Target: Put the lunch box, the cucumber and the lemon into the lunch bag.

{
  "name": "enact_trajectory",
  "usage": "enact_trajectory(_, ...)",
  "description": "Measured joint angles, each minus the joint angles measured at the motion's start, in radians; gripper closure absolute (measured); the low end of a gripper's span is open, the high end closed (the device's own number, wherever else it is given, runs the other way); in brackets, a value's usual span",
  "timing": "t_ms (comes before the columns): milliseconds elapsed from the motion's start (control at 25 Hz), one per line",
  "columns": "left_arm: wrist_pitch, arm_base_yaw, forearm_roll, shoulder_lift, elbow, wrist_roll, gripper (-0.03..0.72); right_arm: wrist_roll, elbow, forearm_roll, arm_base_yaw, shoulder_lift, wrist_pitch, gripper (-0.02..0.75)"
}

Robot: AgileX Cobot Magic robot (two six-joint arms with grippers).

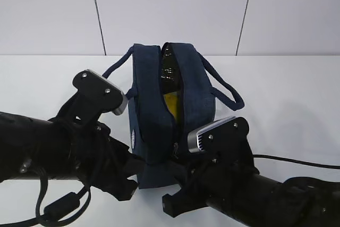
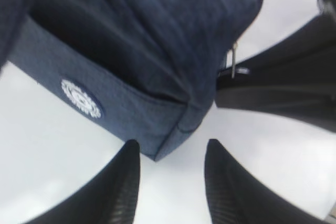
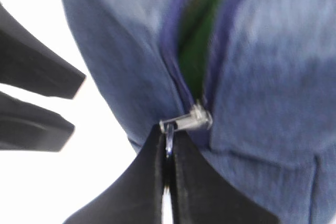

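The navy lunch bag point(image 1: 151, 115) stands upright mid-table with its top zipper parted. Inside shows the yellow lemon point(image 1: 171, 103), and in the right wrist view a green strip of the cucumber point(image 3: 197, 40) shows through the zipper gap. The lunch box is hidden. My right gripper point(image 3: 168, 136) is shut on the metal ring of the zipper pull point(image 3: 186, 120) at the bag's near end. My left gripper point(image 2: 173, 146) is open, with the bag's lower corner point(image 2: 157, 153) just between its fingertips and no squeeze showing.
Both black arms crowd the table's front, the left arm point(image 1: 79, 147) and the right arm point(image 1: 239, 184) flanking the bag. The bag's loop handles point(image 1: 226, 86) hang out to each side. A black cable point(image 1: 297, 162) trails right. The white table point(image 1: 287, 104) meets a wall behind.
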Motion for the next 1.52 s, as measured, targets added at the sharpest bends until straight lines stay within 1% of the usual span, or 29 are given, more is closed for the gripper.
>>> enact_trajectory(200, 0.037, 0.0, 0.0, 0.0, 0.0, 0.0, 0.393, 0.003, 0.0, -0.004, 0.0, -0.031, 0.0, 0.751)
enact_trajectory(600, 0.04, 0.0, 0.0, 0.0, -0.016, 0.0, 0.392, 0.003, 0.0, -0.036, 0.0, -0.071, 0.007, 0.751)
enact_trajectory(920, 0.04, 0.0, 0.0, 0.001, -0.019, 0.0, 0.393, 0.005, 0.002, -0.041, 0.0, -0.089, 0.088, 0.751)
enact_trajectory(1280, 0.073, 0.0, -0.06, 0.001, -0.019, 0.0, 0.391, 0.005, 0.03, -0.043, 0.0, -0.164, 0.105, 0.751)
enact_trajectory(1360, 0.082, 0.0, -0.077, 0.001, -0.019, 0.0, 0.371, 0.005, 0.036, -0.043, 0.0, -0.172, 0.108, 0.751)
enact_trajectory(1520, 0.084, 0.0, -0.1, 0.007, -0.019, 0.0, 0.291, 0.005, 0.036, -0.038, 0.0, -0.198, 0.118, 0.751)
